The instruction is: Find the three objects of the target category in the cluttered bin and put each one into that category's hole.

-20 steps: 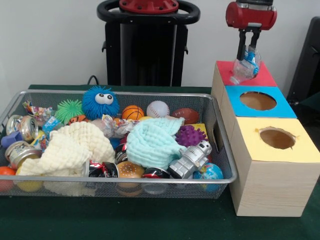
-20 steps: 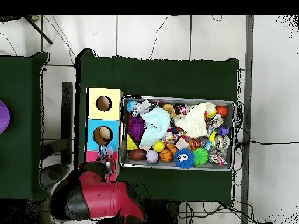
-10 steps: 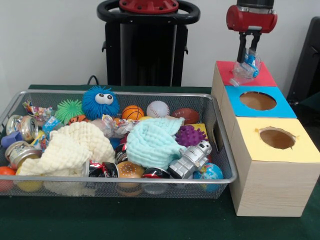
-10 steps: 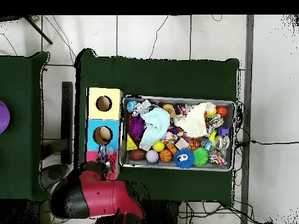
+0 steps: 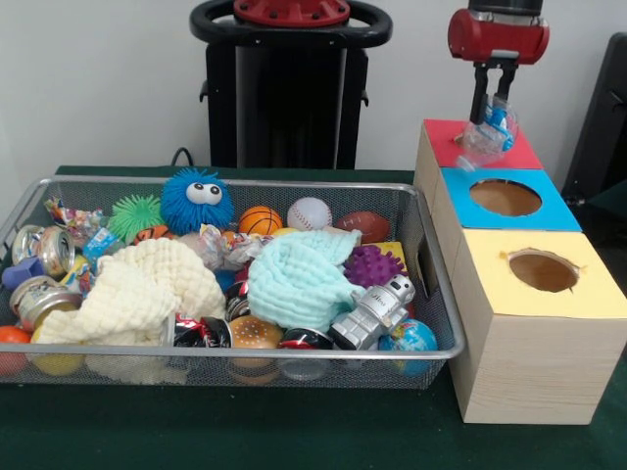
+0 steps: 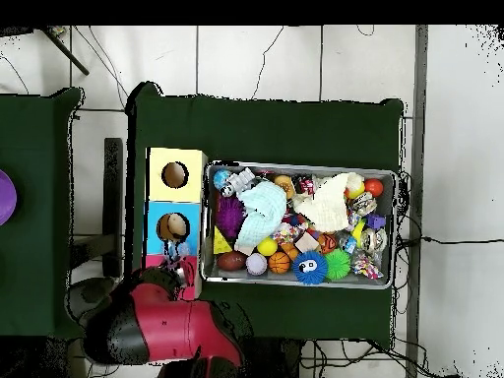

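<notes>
My gripper [image 5: 494, 110] hangs over the red-topped box [image 5: 519, 153] at the far end of the row, shut on a clear crushed plastic bottle with a blue label [image 5: 486, 135]. The bottle dangles just above the red top, whose hole is hidden behind it. In the overhead view the red arm [image 6: 157, 330] covers most of that box and the bottle [image 6: 176, 260] peeks out beside it. The wire bin [image 5: 294, 369] holds balls, cloths, cans, wrappers [image 5: 73, 220] and a toy robot [image 5: 377, 308].
A blue-topped box [image 5: 554, 211] and a yellow-topped box [image 5: 598, 294] with round holes stand in line beside the bin's right wall. A black pedestal [image 5: 289, 98] rises behind the bin. Green cloth [image 5: 245, 431] covers the table.
The gripper has stayed nearly still with the bottle over the red box. Nothing in the bin has moved.
</notes>
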